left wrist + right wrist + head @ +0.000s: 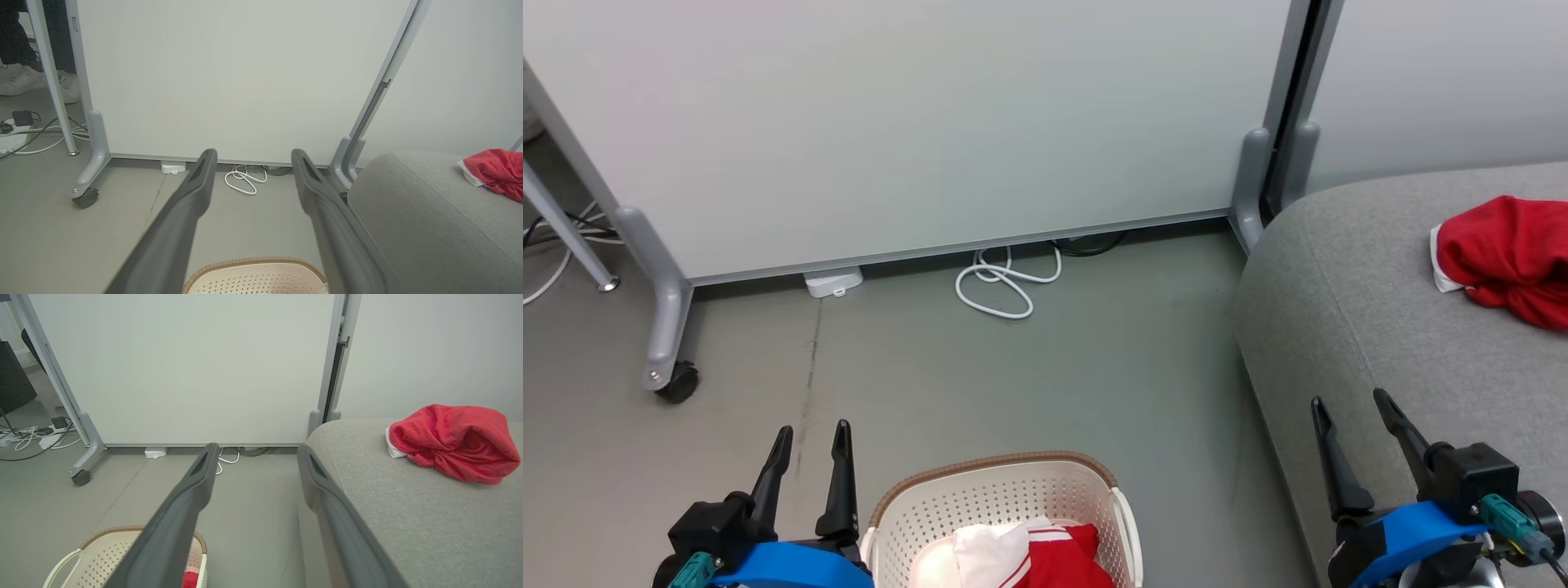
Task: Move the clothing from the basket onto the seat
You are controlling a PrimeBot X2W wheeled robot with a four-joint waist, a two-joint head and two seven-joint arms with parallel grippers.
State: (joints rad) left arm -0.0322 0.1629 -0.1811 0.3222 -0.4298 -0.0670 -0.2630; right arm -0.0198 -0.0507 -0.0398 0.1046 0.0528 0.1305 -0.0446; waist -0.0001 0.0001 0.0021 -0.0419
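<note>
A plain red garment with white edging (1509, 255) (496, 172) (453, 442) lies crumpled on the grey seat (1372, 327) (429, 228) (429, 522) at the right. The cream basket (1005, 498) (257, 279) (102, 555) stands on the floor at the bottom centre, holding the red-and-white striped garment (1045, 559) (188, 580). My left gripper (807, 438) (251, 157) hangs open and empty just left of the basket. Over the seat's left edge, my right gripper (1349, 400) (256, 451) is open and empty.
A white partition on castor feet (670, 380) stands behind the basket. A white cable coil (1005, 286) and a small white box (833, 282) lie at its foot. A person's shoes (24, 81) and a power strip with cables (16, 134) are past the partition's left end.
</note>
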